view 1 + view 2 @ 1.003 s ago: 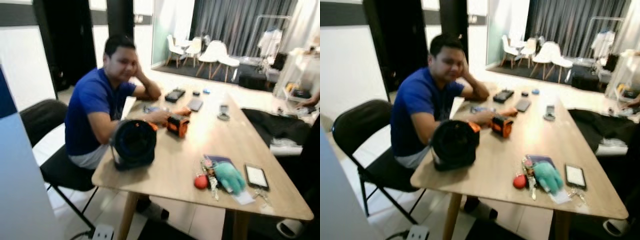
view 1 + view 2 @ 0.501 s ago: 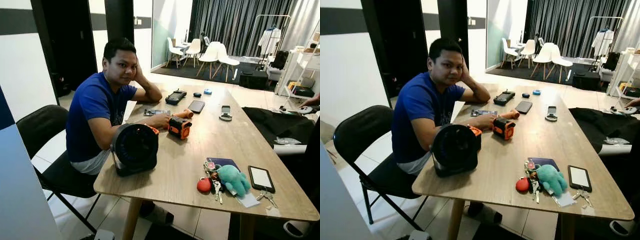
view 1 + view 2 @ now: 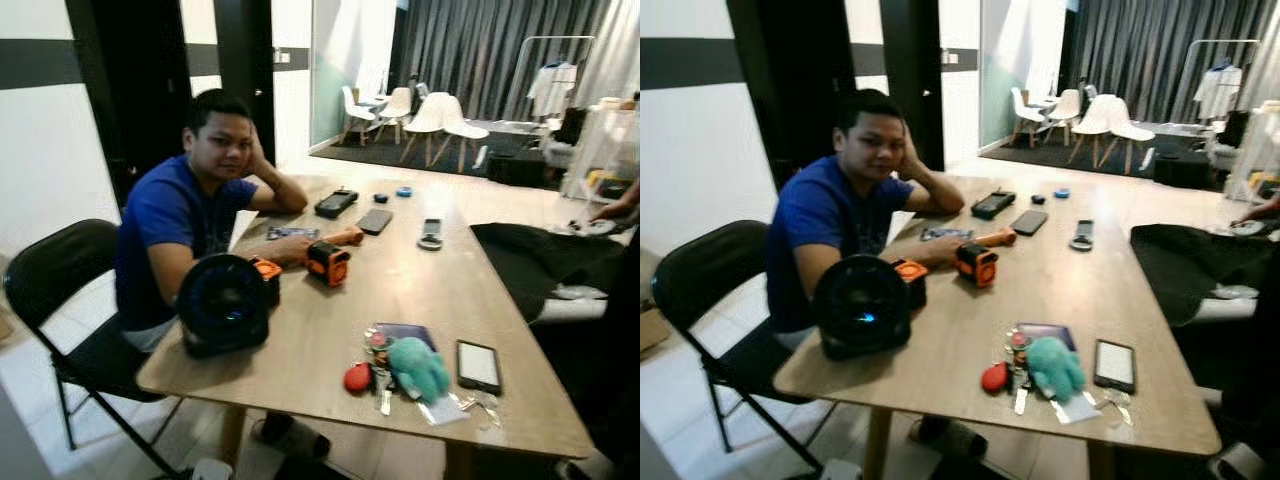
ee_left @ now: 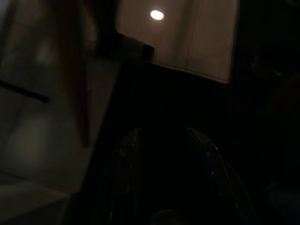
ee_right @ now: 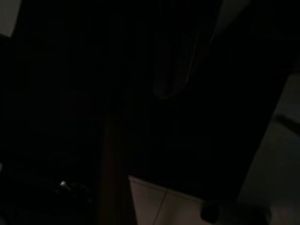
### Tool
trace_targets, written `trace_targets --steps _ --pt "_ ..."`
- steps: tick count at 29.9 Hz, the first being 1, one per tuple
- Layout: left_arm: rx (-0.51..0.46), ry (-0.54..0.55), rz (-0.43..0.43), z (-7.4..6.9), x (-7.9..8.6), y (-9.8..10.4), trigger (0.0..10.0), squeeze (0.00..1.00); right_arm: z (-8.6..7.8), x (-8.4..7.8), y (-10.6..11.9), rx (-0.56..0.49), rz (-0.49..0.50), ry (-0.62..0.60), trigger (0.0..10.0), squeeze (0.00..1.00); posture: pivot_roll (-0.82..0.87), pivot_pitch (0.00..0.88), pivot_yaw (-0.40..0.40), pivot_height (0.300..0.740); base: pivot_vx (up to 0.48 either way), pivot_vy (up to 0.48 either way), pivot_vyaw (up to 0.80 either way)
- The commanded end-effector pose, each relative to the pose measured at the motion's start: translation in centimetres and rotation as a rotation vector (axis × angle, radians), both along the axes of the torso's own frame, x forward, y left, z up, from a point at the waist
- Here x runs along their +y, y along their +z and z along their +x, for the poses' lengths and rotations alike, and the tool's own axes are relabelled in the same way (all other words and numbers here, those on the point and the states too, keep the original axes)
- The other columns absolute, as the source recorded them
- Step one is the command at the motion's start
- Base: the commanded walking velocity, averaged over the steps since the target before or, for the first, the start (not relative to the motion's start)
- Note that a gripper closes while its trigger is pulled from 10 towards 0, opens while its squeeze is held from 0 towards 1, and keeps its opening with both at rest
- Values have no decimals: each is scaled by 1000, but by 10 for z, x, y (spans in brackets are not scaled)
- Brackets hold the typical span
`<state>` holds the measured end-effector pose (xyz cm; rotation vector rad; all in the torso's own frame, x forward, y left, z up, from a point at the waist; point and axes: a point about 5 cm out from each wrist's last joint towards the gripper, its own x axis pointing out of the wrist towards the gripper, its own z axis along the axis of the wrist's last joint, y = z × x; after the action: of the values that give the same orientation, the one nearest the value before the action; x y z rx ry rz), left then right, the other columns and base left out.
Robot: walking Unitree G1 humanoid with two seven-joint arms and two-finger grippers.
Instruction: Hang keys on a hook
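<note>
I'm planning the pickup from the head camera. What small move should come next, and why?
Probably a step closer to the table's near end. The keys, bunched with a red fob and a teal plush, lie near that edge beside a phone, and the left pincer looks out dimly from the wrist camera, holding nothing.

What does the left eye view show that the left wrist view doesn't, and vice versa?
Left eye view: a wooden table with the keys beside a teal plush toy, a phone, a black fan and a seated person. Left wrist view: the left hand, fingers apart, in deep shade before a pale panel. Shared: nothing I can match; the wrist picture is too dark.
</note>
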<state>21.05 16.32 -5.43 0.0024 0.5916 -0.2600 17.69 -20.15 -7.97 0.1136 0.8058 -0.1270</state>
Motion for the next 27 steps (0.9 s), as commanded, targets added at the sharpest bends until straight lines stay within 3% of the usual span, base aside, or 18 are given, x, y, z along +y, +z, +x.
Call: trace_targets --steps 1,14,18,21,22,24,27 --pt "18 -4 14 -3 1 -2 10000 0 -4 -4 -2 17 -4 -15 10000 0 55 21 1 740 0 0 0" --pt "29 -54 26 -1 -1 -2 10000 0 -9 -11 -2 14 -15 -66 10000 0 53 8 10 740 0 0 0" --pt "22 -80 28 0 -3 -1 10000 0 -13 -33 2 -14 -61 -149 10000 0 53 3 12 740 0 0 0" --pt "19 -89 30 0 -3 -1 10000 0 -16 -40 3 -14 -83 -173 10000 0 48 2 15 740 0 0 0" --pt "11 -104 36 1 -3 0 10000 0 -21 -53 5 -13 -132 -209 10000 0 48 2 15 740 0 0 0" --pt "11 -104 36 1 -3 0 10000 0 -21 -53 5 -13 -132 -209 10000 0 48 2 15 740 0 0 0" --pt "-44 -155 61 -2 -2 3 10000 0 -34 -108 25 -87 -310 -368 10000 0 48 9 17 740 0 0 0"
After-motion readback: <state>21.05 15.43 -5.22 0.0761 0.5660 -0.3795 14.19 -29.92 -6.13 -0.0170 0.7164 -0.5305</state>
